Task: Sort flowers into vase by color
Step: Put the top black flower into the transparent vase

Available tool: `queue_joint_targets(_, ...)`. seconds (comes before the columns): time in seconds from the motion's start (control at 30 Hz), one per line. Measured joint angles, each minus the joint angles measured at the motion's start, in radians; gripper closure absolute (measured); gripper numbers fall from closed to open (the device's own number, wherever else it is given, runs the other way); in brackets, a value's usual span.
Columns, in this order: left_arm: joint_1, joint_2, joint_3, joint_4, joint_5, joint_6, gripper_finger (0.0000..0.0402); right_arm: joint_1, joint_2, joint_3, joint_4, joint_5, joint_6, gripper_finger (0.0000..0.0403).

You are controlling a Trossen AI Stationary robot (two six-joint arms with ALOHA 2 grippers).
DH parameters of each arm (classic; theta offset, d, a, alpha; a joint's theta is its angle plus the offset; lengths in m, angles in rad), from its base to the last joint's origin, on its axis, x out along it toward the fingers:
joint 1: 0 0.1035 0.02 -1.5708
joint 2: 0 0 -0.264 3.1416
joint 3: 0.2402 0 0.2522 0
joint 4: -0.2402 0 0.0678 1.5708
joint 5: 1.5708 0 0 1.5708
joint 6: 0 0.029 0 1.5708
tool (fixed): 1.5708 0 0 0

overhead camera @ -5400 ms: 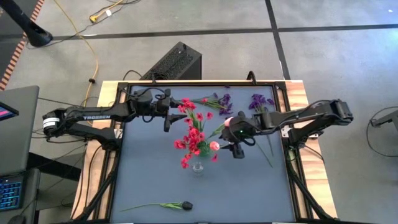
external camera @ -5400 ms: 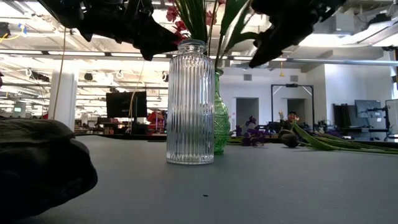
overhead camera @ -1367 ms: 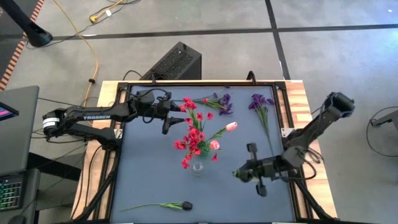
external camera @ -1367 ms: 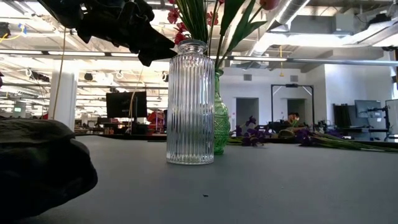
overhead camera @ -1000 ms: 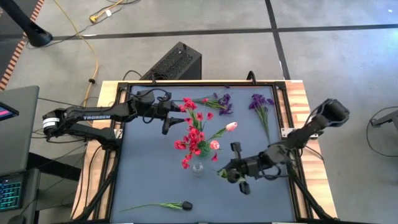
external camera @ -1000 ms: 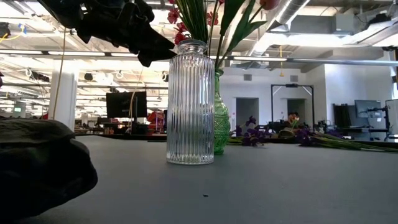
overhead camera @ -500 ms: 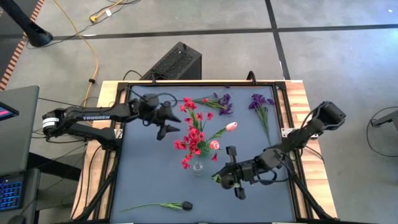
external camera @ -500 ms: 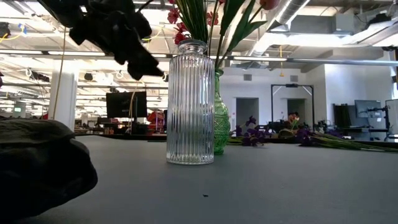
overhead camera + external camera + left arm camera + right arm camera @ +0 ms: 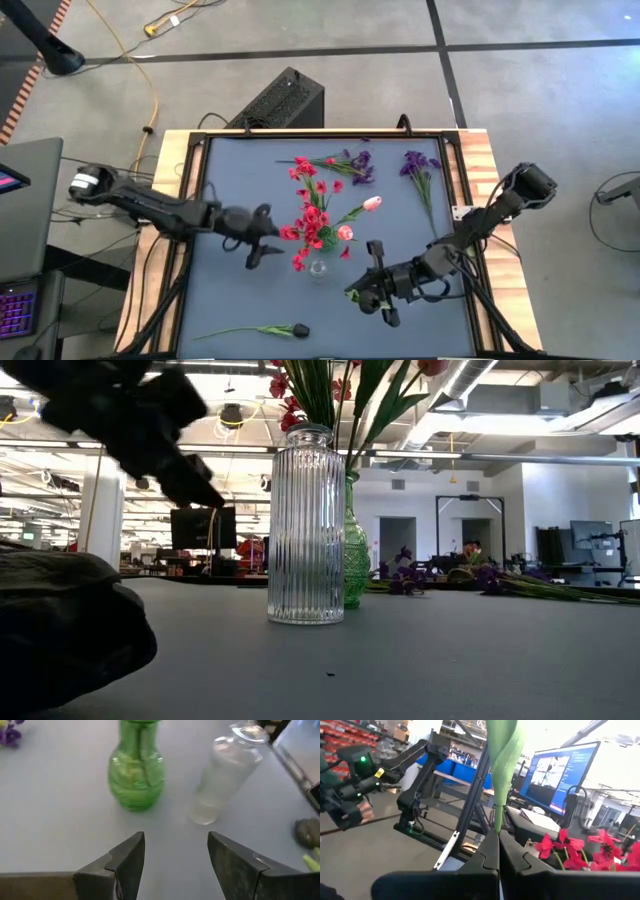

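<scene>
Flowers in several groups. Red blossom clusters (image 9: 312, 222) and a pink-white tulip (image 9: 345, 233) stand at the centre of the high view in the green vase (image 9: 136, 779); a second pink-white tulip (image 9: 372, 203) leans out just right of them. The clear ribbed vase (image 9: 306, 525) stands just below the bouquet in the high view and holds no blossoms that can be made out. Purple blossom clusters lie flat on the grey table (image 9: 230, 300): one bunch (image 9: 356, 164) at upper centre, another (image 9: 416, 165) at upper right. A dark tulip (image 9: 298, 330) lies alone at lower centre-left.

Right gripper (image 9: 362, 296), lower centre-right of the high view, just right of the clear vase: jaws closed on a green stem (image 9: 501, 757), which rises from between the fingers in the right wrist view; its dark blossom shows in the high view.

Left gripper (image 9: 260, 236), centre-left of the high view, beside the red clusters: jaws parted and empty, pointed toward both vases in the left wrist view.
</scene>
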Motion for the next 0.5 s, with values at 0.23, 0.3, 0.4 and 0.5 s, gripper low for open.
queue_joint_targets(0.23,-0.205,0.006,-0.145,0.381,-0.231,-0.048,0.0196,-0.001,0.000,0.000,-0.010,-0.001,-0.037,0.0384)
queue_joint_targets(0.3,-0.242,0.011,-0.144,0.375,-0.263,-0.047,0.0196,-0.001,0.000,0.000,-0.014,-0.001,-0.040,0.0384)
queue_joint_targets(0.4,-0.278,0.039,-0.141,0.407,-0.289,-0.033,0.0196,-0.001,0.000,0.000,-0.027,-0.001,-0.042,0.0384)
queue_joint_targets(0.5,-0.304,0.090,-0.141,0.477,-0.292,0.015,0.0189,-0.001,0.000,0.000,-0.033,-0.001,-0.047,0.0383)
